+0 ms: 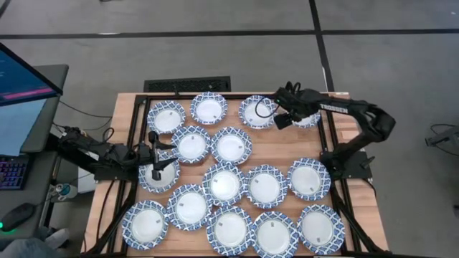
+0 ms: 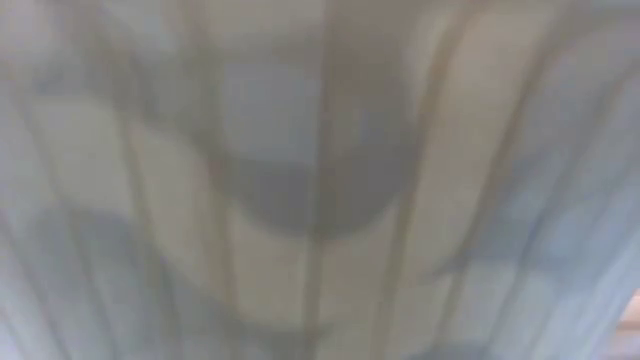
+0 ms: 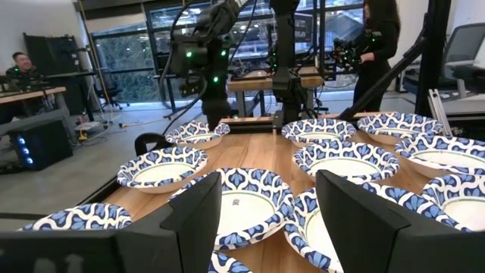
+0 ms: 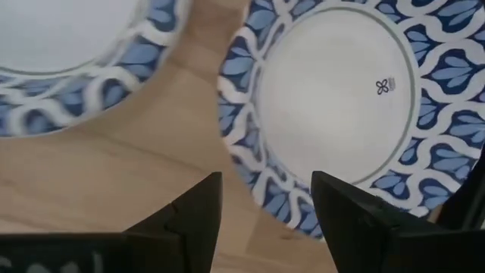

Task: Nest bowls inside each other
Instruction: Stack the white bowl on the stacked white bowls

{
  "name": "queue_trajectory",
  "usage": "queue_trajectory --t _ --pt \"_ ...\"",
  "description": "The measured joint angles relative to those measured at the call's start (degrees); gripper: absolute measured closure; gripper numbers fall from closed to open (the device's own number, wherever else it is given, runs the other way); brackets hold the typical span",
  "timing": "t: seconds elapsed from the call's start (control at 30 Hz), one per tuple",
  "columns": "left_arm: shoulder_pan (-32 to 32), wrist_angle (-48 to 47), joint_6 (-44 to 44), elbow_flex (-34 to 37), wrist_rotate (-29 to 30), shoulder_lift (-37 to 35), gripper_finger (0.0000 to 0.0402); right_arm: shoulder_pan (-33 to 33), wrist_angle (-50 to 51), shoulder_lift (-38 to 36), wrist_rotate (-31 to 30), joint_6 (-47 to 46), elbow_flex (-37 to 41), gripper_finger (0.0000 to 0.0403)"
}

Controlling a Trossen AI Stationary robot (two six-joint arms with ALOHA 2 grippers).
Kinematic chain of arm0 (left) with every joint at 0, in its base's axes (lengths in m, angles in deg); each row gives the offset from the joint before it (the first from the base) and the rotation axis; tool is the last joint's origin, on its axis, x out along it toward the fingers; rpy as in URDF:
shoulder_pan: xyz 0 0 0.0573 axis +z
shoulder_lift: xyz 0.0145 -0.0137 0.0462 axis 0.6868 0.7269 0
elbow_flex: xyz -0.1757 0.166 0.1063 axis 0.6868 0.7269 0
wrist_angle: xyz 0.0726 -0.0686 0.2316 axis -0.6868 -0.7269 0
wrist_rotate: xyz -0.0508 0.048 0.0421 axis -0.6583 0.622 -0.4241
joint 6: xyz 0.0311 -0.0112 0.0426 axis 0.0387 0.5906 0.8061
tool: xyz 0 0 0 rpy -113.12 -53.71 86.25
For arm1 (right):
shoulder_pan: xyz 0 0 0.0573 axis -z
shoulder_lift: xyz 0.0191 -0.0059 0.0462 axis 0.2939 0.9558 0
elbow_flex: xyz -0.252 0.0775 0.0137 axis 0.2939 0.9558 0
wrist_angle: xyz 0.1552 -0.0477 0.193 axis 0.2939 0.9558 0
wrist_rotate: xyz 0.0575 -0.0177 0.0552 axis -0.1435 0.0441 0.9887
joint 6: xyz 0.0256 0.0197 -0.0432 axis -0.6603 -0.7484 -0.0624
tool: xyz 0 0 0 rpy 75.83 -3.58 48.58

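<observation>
Several bowls, white inside with blue lattice rims, lie one by one on their bases across the wooden table (image 1: 276,154). My left gripper (image 1: 163,145) is open near the table's left edge, level and pointing right, beside the bowl (image 1: 192,144); in the left wrist view that bowl (image 3: 250,205) shows between the fingers (image 3: 261,227). My right gripper (image 1: 276,113) is open near the far edge, pointing down over the right rim of the bowl (image 1: 257,111). Its wrist view shows the fingers either side of that rim (image 4: 265,189). The low view is blocked by something close.
Bowls crowd the table from the far row (image 1: 209,108) to the near row (image 1: 274,234), with a wide patch of bare wood right of the middle. A black frame (image 1: 337,143) borders the table. A monitor (image 1: 21,93) stands to the left. People (image 3: 379,45) are in the room beyond.
</observation>
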Motion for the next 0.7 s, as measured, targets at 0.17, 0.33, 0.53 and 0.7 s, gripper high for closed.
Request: queue_trajectory --t 0.17,0.33,0.53,0.7 --pt "0.0 0.0 0.0 0.0 0.0 0.0 0.0193 1.1 -2.8 4.0 0.7 1.0 0.0 0.0177" --pt "0.0 0.0 0.0 0.0 0.0 0.0 0.0193 1.3 -5.7 7.5 0.7 1.4 0.0 0.0177" --pt "0.0 0.0 0.0 0.0 0.0 0.0 0.0193 3.6 -6.7 10.7 0.7 1.4 0.0 0.0177" --pt "0.0 0.0 0.0 0.0 0.0 0.0 0.0193 5.2 -6.8 13.1 1.2 1.4 0.0 0.0182"
